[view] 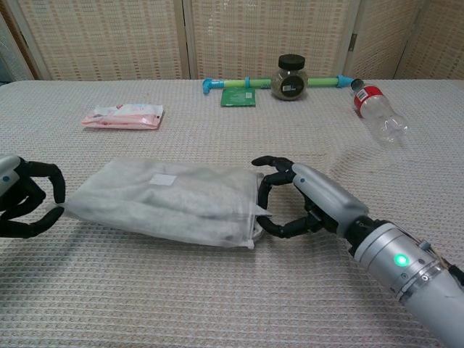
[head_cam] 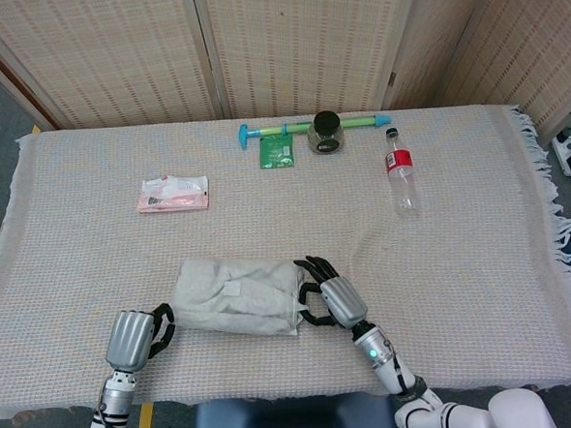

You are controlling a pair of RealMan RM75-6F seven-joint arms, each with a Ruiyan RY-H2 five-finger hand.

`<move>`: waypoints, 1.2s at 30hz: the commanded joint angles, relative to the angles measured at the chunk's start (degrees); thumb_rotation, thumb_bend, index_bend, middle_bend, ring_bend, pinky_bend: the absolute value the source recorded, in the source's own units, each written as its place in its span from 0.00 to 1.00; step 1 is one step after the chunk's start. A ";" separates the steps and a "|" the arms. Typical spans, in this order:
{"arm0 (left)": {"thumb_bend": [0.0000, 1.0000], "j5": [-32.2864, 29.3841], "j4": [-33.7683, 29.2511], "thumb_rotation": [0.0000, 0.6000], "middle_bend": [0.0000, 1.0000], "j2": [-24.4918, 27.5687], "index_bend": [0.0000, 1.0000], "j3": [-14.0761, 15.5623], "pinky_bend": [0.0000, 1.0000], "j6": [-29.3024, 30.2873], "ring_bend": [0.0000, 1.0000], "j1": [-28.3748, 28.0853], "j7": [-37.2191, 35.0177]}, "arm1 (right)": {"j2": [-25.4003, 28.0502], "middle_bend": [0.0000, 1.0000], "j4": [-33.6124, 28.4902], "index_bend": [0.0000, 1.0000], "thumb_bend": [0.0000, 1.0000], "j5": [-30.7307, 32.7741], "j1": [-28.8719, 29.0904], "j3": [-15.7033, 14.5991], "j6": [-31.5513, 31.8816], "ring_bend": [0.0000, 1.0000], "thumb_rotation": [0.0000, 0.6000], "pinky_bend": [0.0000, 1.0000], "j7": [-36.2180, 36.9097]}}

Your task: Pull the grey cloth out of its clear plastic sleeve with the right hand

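The table (head_cam: 482, 260), covered with a beige woven cloth, carries every item. Near its front edge lies the clear plastic sleeve (head_cam: 240, 296) (view: 163, 206), flat, with the grey cloth (head_cam: 228, 305) (view: 181, 214) folded inside it; a bit of the cloth sticks out at the sleeve's right end.

The right robot hand (head_cam: 324, 294) (view: 304, 203) sits at the sleeve's right end, palm toward it, fingers and thumb curved around the open edge. Its fingertips (view: 259, 181) touch the cloth; whether they actually pinch it cannot be told from either view.

The left robot hand (head_cam: 136, 337) (view: 25, 206) is at the sleeve's left end, dark fingers curled inward. Its fingertips meet the sleeve's corner, which looks held between them.

Well apart, toward the back edge: a clear plastic bottle (head_cam: 400, 174) (view: 377, 110) with a red label, lying on its side; a green and blue rod (head_cam: 304, 127) (view: 246, 82); a jar (head_cam: 327, 133) (view: 291, 77) with a black lid, standing against the rod; a green packet (head_cam: 277, 149) (view: 238, 96) just in front of the rod. A pink packet (head_cam: 174, 194) (view: 122, 116) lies alone at the left.
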 commanded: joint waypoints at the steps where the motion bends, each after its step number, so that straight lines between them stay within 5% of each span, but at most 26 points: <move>1: 0.69 -0.14 0.15 1.00 1.00 0.07 0.75 -0.21 1.00 -0.04 1.00 -0.10 -0.09 | 0.28 0.10 0.29 0.69 0.46 0.09 -0.01 0.00 0.28 0.00 1.00 0.00 -0.60; 15: 0.69 -1.52 4.34 1.00 1.00 0.36 0.75 -2.38 1.00 -0.49 1.00 -1.33 -0.73 | 7.90 0.10 -2.96 0.69 0.46 0.95 -0.94 0.01 1.46 0.00 1.00 0.00 -3.55; 36: 0.70 -8.02 18.12 1.00 1.00 2.41 0.76 -6.08 1.00 0.78 1.00 1.09 -8.01 | 28.23 0.10 -9.99 0.69 0.45 4.60 -5.54 3.86 7.70 0.00 1.00 0.00 -0.72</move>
